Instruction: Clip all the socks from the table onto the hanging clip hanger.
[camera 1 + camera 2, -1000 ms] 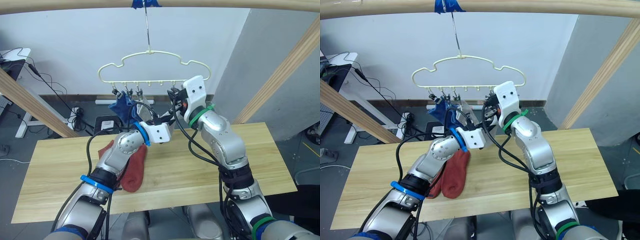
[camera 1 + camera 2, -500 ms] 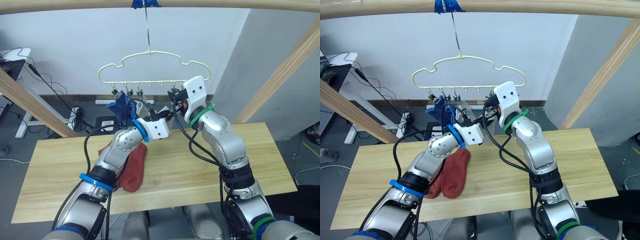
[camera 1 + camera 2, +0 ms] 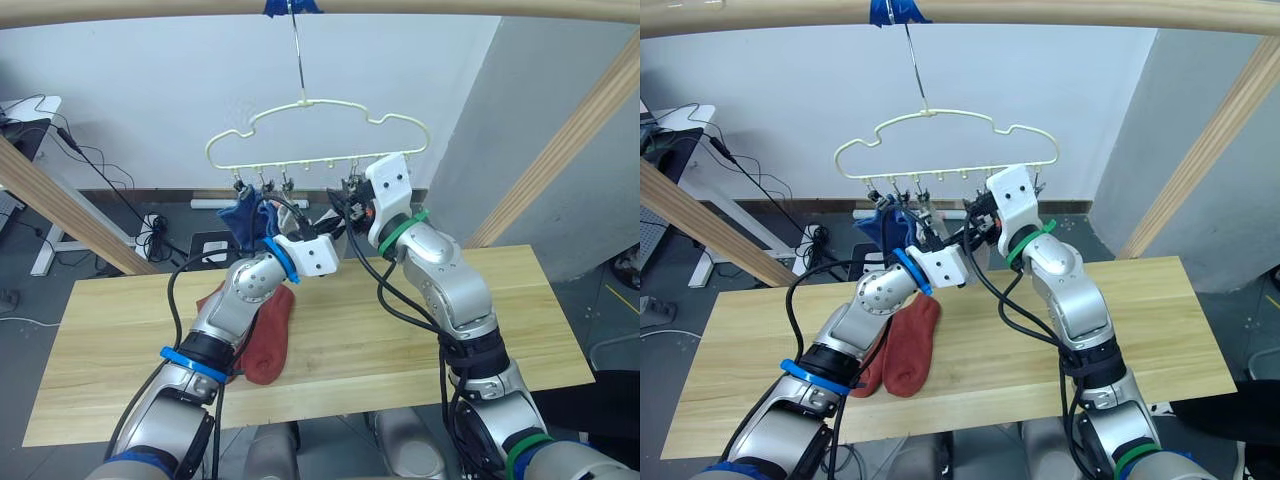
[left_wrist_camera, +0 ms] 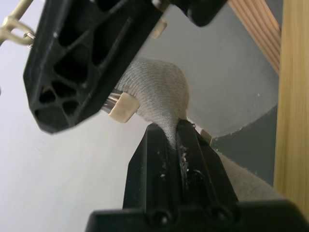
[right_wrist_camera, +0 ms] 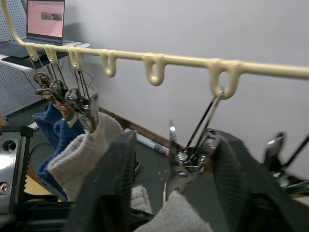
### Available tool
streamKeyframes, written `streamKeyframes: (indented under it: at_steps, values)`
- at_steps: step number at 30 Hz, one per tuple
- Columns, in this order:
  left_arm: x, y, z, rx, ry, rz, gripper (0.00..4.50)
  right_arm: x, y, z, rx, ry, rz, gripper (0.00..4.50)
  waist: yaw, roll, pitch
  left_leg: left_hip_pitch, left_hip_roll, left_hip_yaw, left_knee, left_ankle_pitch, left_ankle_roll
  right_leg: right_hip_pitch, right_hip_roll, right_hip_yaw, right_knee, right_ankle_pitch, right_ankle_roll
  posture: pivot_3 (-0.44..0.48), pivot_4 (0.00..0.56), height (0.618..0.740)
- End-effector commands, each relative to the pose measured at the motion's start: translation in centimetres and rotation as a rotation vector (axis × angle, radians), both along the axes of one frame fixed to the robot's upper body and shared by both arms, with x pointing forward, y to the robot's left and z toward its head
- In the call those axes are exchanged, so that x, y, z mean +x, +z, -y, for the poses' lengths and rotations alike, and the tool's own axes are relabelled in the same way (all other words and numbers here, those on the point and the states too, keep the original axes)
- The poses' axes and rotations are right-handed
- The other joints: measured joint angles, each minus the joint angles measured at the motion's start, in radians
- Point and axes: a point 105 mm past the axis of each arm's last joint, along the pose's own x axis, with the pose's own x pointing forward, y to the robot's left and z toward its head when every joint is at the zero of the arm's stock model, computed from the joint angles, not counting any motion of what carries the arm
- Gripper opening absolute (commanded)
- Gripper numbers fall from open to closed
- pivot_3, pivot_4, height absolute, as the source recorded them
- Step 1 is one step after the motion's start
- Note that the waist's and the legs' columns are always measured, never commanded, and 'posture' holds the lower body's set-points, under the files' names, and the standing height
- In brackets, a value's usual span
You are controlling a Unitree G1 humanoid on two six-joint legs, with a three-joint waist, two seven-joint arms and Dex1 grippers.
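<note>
Left gripper (image 4: 176,140) pinches grey sock (image 4: 157,94) (against right gripper (image 4: 87,63))

**Arms as I am seeing them**

I am looking at two silver arms with black cables looping along them. The left arm (image 3: 235,310) is wearing blue bands, the right arm (image 3: 450,290) green ones. White housings are capping both wrists, ahead of black fingers (image 4: 164,159).

- A lab or test room: wooden pole frame (image 3: 560,150) rigged over a plank table (image 3: 520,330).
- Cables and power strip (image 3: 150,235) on grey floor.
- Laptop (image 5: 46,21) on a desk.
</note>
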Motion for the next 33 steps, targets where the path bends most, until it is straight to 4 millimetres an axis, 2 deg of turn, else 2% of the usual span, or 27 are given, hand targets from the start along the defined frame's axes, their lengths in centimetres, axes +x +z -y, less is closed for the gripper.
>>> streamKeyframes:
  at_steps: [1,2,9,12,17,21,27,33]
  values:
    - [-0.4,1.3,0.0,-0.081,-0.018,0.007,0.0,-1.2,1.6,0.0,0.027,0.034,0.056,2.57,0.0,0.0,0.0,0.0,0.0,0.0,0.0,0.0,0.0,0.0,0.0,0.0,0.0,0.0,0.0,-0.205,0.228,0.74]
    - [-0.5,1.3,0.0,-0.096,-0.021,-0.008,0.0,-1.4,1.6,0.1,0.024,0.038,0.057,2.57,0.0,0.0,0.0,0.0,0.0,0.0,0.0,0.0,0.0,0.0,0.0,0.0,0.0,0.0,0.0,-0.205,0.228,0.74]
    - [-0.9,0.9,0.1,-0.188,-0.043,-0.135,1.97,-2.7,1.8,0.9,0.003,0.059,0.066,2.62,0.0,0.0,0.0,0.0,0.0,0.0,0.0,0.0,0.0,0.0,0.0,0.0,0.0,0.0,0.0,-0.216,0.226,0.74]
    - [-1.6,0.8,0.0,-0.238,-0.085,-0.201,2.76,-3.2,2.0,1.6,-0.012,0.06,0.076,2.62,-0.001,0.0,0.0,0.0,0.0,0.0,0.0,0.0,0.0,0.0,0.0,0.0,0.0,0.0,0.0,-0.217,0.227,0.74]
    - [-3.9,1.1,-0.9,-0.318,-0.197,-0.328,2.76,-4.6,2.3,2.6,-0.049,0.1,0.101,2.62,-0.002,0.0,0.0,0.0,0.0,0.0,0.0,0.0,0.0,0.0,0.0,0.0,0.0,0.0,0.0,-0.224,0.226,0.74]
    - [-5.2,1.8,-2.6,-0.348,-0.232,-0.399,2.76,-5.1,2.1,3.7,-0.053,0.085,0.113,2.62,-0.002,0.0,0.0,0.0,0.001,0.0,0.0,0.0,0.0,0.0,0.001,0.0,0.0,0.0,0.0,-0.224,0.226,0.74]
    - [-6.2,3.8,-4.8,-0.405,-0.245,-0.485,2.76,-4.5,2.1,5.2,-0.038,-0.032,0.143,2.62,-0.002,0.0,0.0,0.0,0.001,0.0,0.001,0.0,0.0,0.0,0.001,0.001,-0.001,-0.001,0.001,-0.217,0.219,0.74]
    - [-6.0,4.6,-5.6,-0.4,-0.203,-0.471,2.76,-3.6,1.5,5.1,-0.009,-0.082,0.121,2.62,0.0,0.0,0.0,0.0,0.001,0.0,0.001,0.0,0.0,0.0,0.001,0.001,-0.001,-0.003,0.004,-0.199,0.213,0.74]
